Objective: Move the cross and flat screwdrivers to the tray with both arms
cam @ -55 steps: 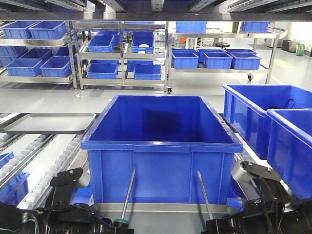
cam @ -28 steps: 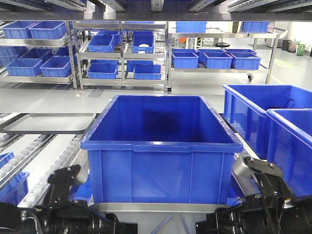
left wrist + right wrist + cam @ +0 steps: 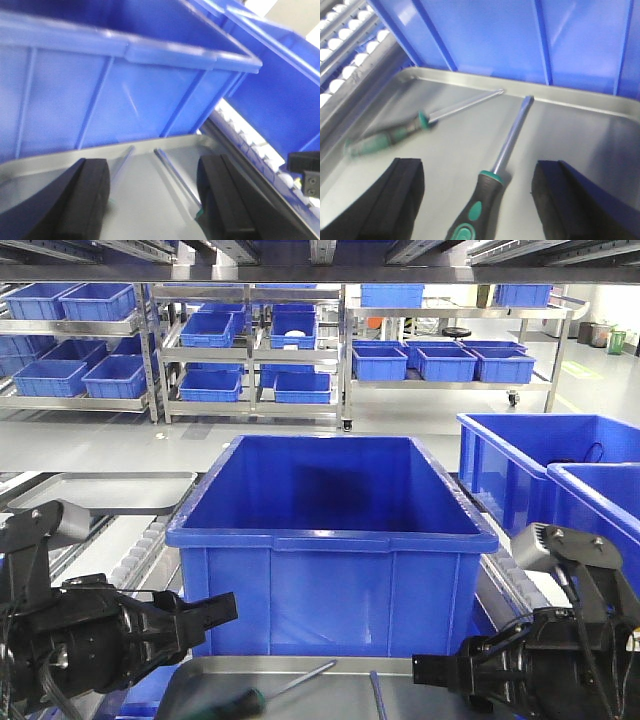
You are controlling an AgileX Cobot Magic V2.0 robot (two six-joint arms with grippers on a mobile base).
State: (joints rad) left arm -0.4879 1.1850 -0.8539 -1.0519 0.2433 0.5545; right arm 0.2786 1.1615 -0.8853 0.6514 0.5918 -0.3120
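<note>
Both grippers open wide, holding nothing. Right gripper hangs over the tray with pads either side of the flat screwdriver; left gripper is likewise spread, well above the tray's left side.

Both screwdrivers lie loose in the tray, shafts pointing at the blue crate. The cross one lies at an angle on the tray's left side, blurred in the right wrist view, possibly rolling. The flat one is near tray centre, tip close to the rim by the crate.

Step, as I read it: release done, transfer complete. Next: draw the left arm away to the left without clipping handles or crate wall.

Pose: both arms raised, flanking the tray, wrists pointed inward, in front of the crate.
</note>
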